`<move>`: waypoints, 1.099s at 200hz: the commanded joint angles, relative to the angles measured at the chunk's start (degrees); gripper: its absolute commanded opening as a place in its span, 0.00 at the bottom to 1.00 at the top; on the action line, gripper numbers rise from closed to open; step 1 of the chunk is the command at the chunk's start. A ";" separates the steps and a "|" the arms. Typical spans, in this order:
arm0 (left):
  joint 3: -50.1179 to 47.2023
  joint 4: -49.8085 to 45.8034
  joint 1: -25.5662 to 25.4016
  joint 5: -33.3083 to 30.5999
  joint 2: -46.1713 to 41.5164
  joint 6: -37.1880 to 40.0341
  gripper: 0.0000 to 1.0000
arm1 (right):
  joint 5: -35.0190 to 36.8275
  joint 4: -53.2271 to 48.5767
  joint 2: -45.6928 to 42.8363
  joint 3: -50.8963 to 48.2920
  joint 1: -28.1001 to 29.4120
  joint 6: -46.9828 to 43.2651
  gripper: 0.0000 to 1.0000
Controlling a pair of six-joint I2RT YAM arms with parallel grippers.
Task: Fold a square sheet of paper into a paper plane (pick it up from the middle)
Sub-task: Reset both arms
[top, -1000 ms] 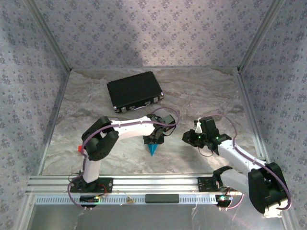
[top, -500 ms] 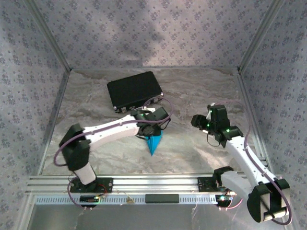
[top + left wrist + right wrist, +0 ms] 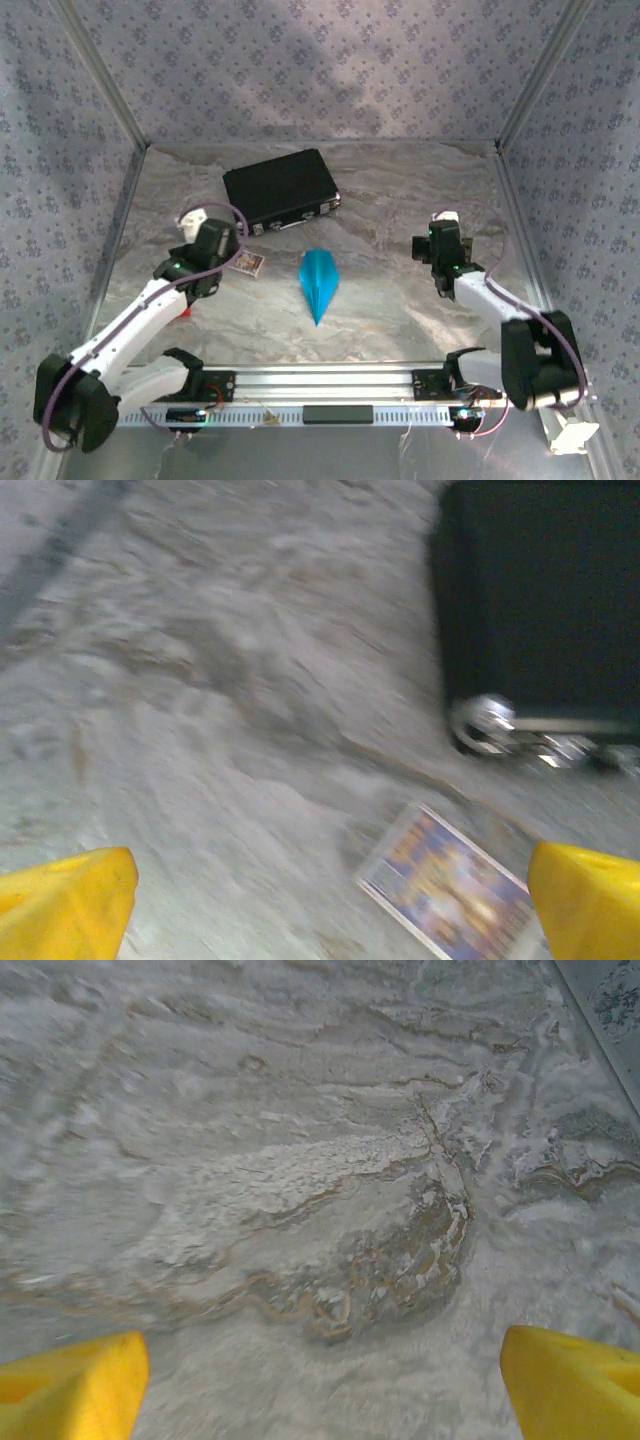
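yellow fingertips [image 3: 62,905] of the left tool [image 3: 325,905] stand wide apart above the marbled grey surface [image 3: 300,1110]. a small printed card with white border [image 3: 450,885] lies below them, near the black hard case [image 3: 545,590]. the right tool [image 3: 320,1380] is spread wide as well and holds nothing. the bright cyan-blue paper plane [image 3: 319,282] lies free between the arms.

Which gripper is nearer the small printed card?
Left. The left gripper sits right beside the printed card, on its left; the right gripper is far right, past the paper plane.
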 commanded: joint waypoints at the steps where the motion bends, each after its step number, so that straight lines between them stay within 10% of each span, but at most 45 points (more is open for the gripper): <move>1: -4.81 12.88 7.49 -1.03 -1.25 8.47 1.00 | -2.67 17.74 5.91 -1.26 -2.87 -6.88 0.91; 73: -11.58 36.66 15.30 -1.07 12.21 23.90 1.00 | -28.73 43.17 14.76 -8.82 -13.63 -7.94 0.88; 174: -23.28 86.96 23.76 28.18 31.66 34.05 1.00 | -19.40 37.95 13.94 -6.72 -12.27 -6.23 0.99; 220: -17.26 73.08 25.86 29.85 30.63 31.83 1.00 | -19.37 37.82 14.07 -6.71 -12.28 -6.18 0.99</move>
